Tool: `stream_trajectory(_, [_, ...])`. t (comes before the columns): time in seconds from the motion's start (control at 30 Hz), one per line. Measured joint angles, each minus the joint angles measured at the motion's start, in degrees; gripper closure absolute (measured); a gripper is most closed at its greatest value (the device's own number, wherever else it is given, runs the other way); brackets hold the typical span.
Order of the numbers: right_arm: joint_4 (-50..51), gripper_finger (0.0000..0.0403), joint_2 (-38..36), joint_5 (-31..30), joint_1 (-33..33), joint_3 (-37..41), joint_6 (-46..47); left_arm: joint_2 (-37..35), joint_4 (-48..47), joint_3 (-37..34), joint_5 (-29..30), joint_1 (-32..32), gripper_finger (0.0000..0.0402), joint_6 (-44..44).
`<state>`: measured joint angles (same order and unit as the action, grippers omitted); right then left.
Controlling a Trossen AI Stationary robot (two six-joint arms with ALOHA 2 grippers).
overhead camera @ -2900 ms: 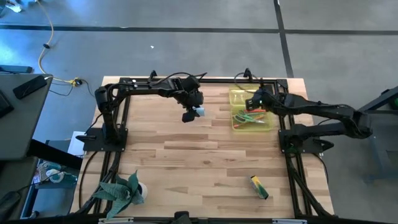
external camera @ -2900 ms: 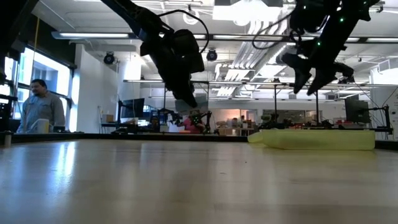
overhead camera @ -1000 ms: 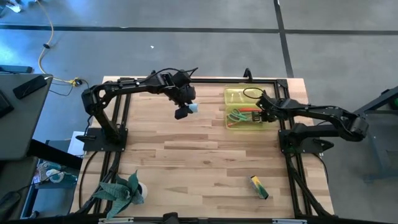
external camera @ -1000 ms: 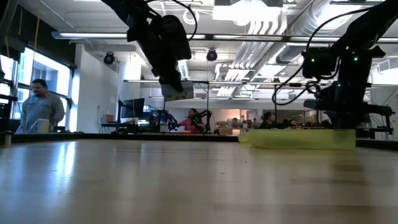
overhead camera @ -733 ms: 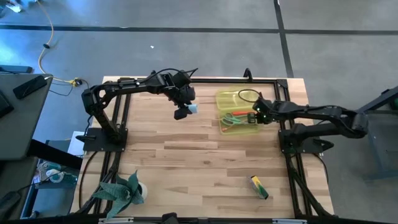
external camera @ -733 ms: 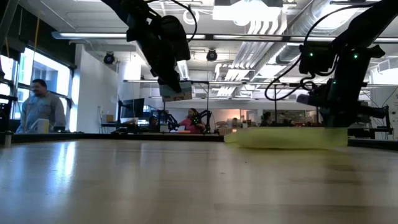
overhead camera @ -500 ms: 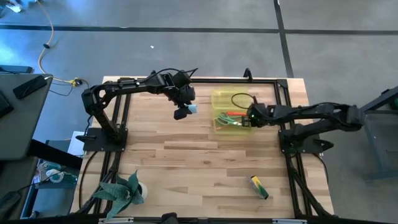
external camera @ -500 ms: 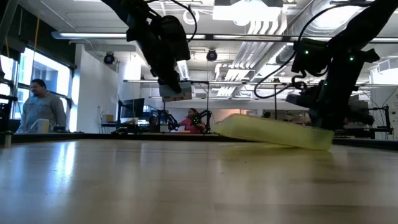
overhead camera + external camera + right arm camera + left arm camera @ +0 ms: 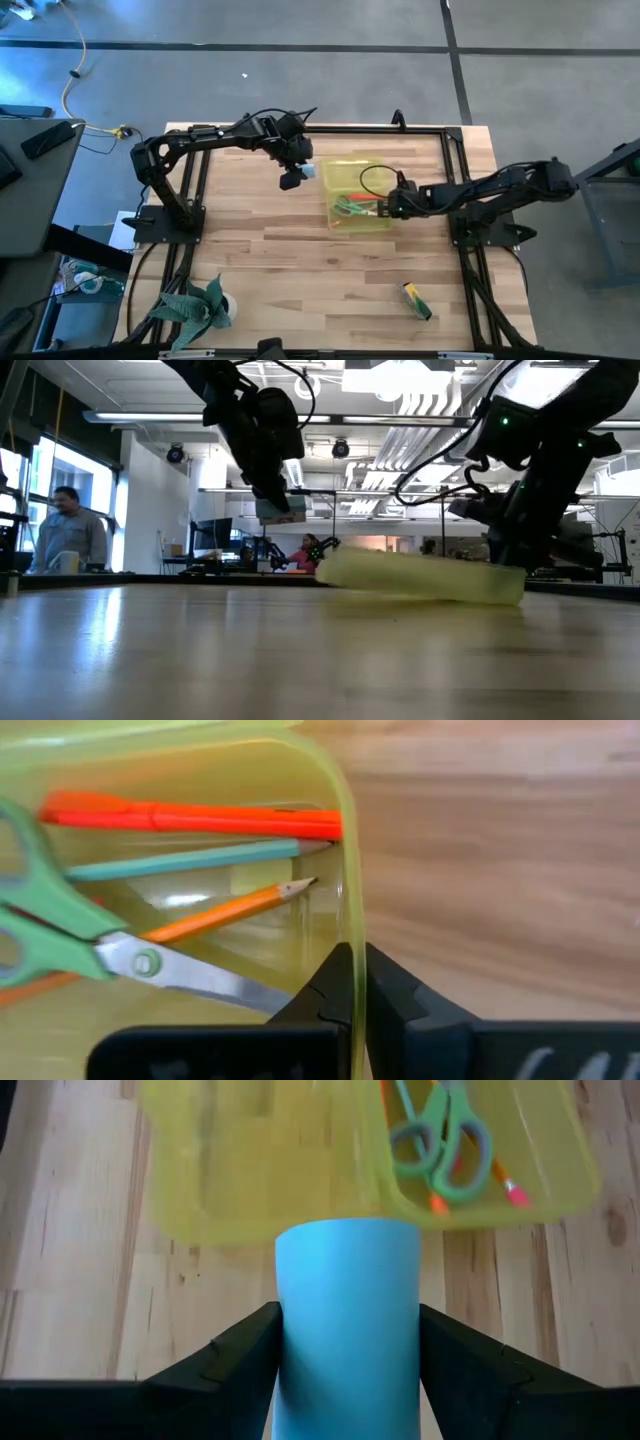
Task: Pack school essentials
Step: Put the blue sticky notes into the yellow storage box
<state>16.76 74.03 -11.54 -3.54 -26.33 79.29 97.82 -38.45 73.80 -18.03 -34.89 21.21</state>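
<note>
Case wall pinched shut in my right claw to tip it under the note pad, gripped half-open by my left claw.

Left gripper: two dark fingers clamp a light-blue pad between them, one finger against each side, pad standing upright in the grip. Beyond the pad: yellow case, translucent, on a wooden table, its near wall just past the pad's top edge. Inside one compartment: green-handled scissors, handles toward the near wall; an orange pencil with a pink end beside them; a second orange tip under the handles. The other compartment's contents cannot be made out.
</note>
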Motion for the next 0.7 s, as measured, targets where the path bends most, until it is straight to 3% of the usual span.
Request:
stream_trajectory(0.27, [1.58, 0.0403, 1.55, -2.54, 3.71, -5.06, 1.7, 0.0, 0.89, 0.0, 0.01, 0.02, 0.0195, 0.0])
stream_trajectory(0.7, [4.48, 0.0403, 17.43, -1.45, 6.0, -16.89, 3.4, 0.0, 0.96, 0.0, 0.23, 0.04, 0.0195, 0.01])
